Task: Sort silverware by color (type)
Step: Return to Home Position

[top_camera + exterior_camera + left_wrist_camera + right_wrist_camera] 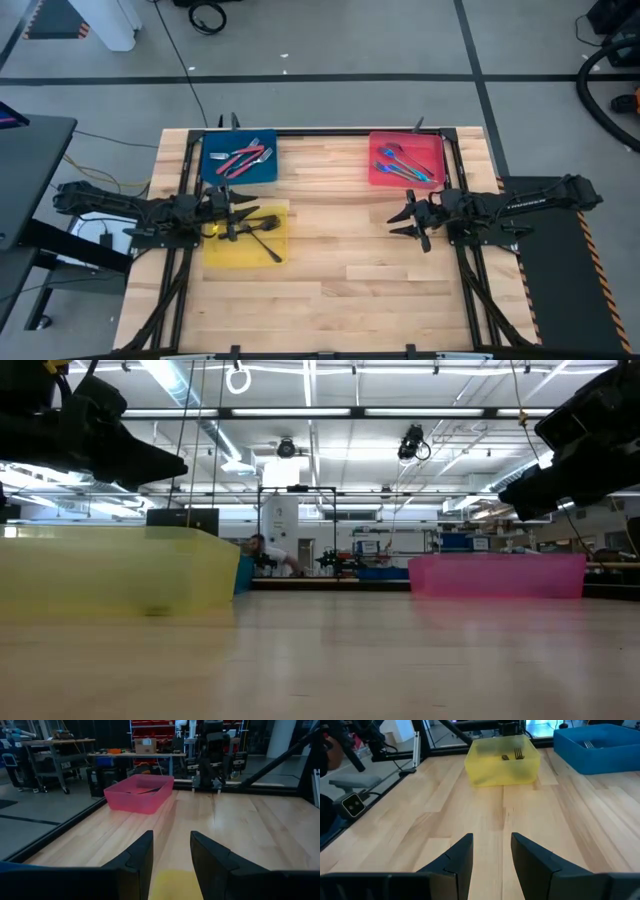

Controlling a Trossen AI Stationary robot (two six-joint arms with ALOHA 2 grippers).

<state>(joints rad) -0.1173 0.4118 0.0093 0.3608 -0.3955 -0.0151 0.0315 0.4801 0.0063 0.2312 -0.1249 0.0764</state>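
Note:
The silverware lies in three trays. Red-handled forks lie in the blue tray at the far left. Blue forks lie in the red tray at the far right. Dark forks lie in the yellow tray. My left gripper hovers open over the yellow tray's left part, pointing level toward the table's right, with nothing between its fingers. My right gripper stands open near the red tray's near side, pointing toward the yellow tray, and holds nothing.
Bare wooden tabletop stretches between the two grippers and along the near side. A black frame borders the table's far edge. In the low view the yellow tray wall and red tray wall stand at either side.

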